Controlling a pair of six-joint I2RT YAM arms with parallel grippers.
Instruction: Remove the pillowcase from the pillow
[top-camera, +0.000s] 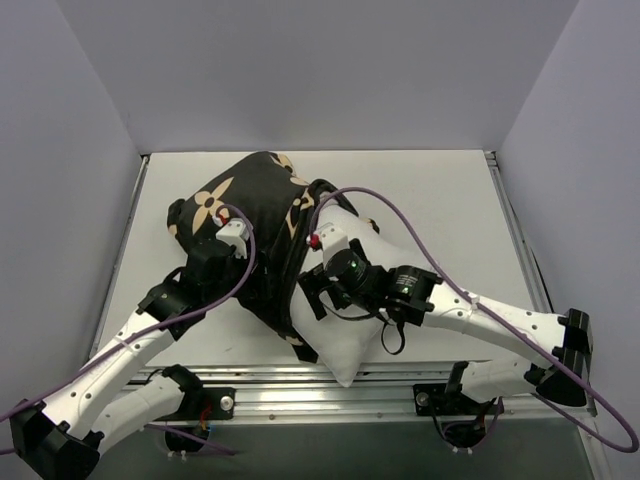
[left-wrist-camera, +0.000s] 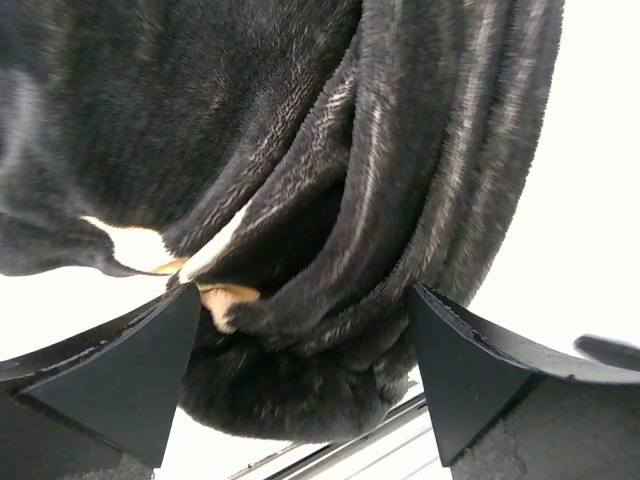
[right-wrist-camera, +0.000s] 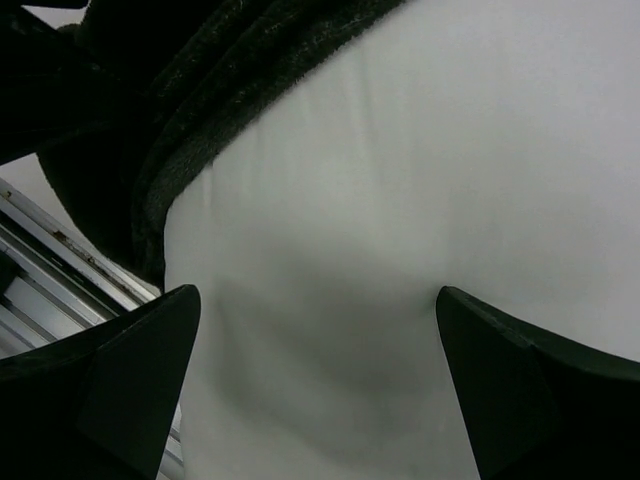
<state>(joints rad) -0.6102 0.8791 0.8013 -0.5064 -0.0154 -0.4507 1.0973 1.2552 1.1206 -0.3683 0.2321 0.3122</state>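
The black pillowcase (top-camera: 255, 195) with tan flower motifs covers the far part of the white pillow (top-camera: 345, 345), whose bare near end reaches the table's front edge. My left gripper (top-camera: 250, 285) is open at the bunched near edge of the case. In the left wrist view its fingers (left-wrist-camera: 150, 370) stand wide on either side of a thick roll of black fabric (left-wrist-camera: 330, 300). My right gripper (top-camera: 315, 293) is open over the bare pillow beside the case's edge. In the right wrist view the white pillow (right-wrist-camera: 400, 200) fills the space between its fingers (right-wrist-camera: 130, 370), with the case's hem (right-wrist-camera: 200, 120) at the upper left.
An aluminium rail (top-camera: 300, 380) runs along the table's front edge and also shows in the left wrist view (left-wrist-camera: 330, 450). Grey walls enclose the table at the left, back and right. Purple cables (top-camera: 420, 250) loop above both arms.
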